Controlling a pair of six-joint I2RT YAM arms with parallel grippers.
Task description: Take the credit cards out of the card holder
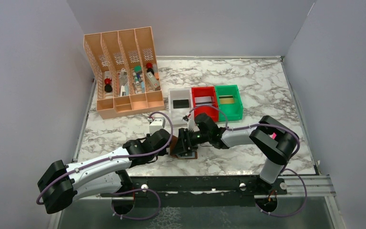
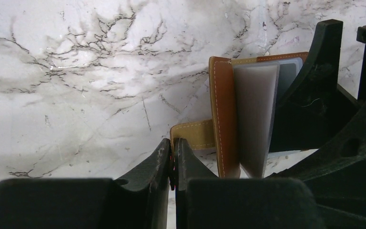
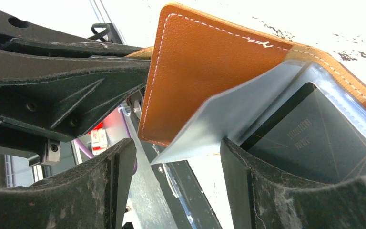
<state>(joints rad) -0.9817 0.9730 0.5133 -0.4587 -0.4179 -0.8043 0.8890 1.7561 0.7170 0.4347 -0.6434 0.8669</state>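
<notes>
Card holder (image 3: 195,71) sits on the desk (image 2: 76,71) near its front edge, right between the two arms, opened like a book.

Left end effector (image 2: 172,145): fingers together, pinched on the holder's tan closure tab (image 2: 193,136). Looks like an anchor grip. It pins the holder and props the brown cover (image 2: 224,119) upright so the inner leaves are exposed.

Right end effector (image 3: 175,152): fingers apart, nothing gripped. They straddle the free edge of a clear sleeve (image 3: 214,119) that fans out from the spine. One of the credit cards (image 3: 310,138), dark, lies flat in a sleeve just behind the far finger. It is fully seated, no edge sticking out that I can see.

My read: the step in hand is getting at a card, none extracted from this pocket yet. The wide stance makes sense, since it needs room to come in over a thin floppy leaf.

Risk: closing here probably grabs sleeve plastic, not card. The sleeve is slick and flexes, so it may just fold. If the tab grip slips, the whole holder drags along with the pull.

Can't tell how many cards are loaded, as the other sleeves are hidden.
</notes>
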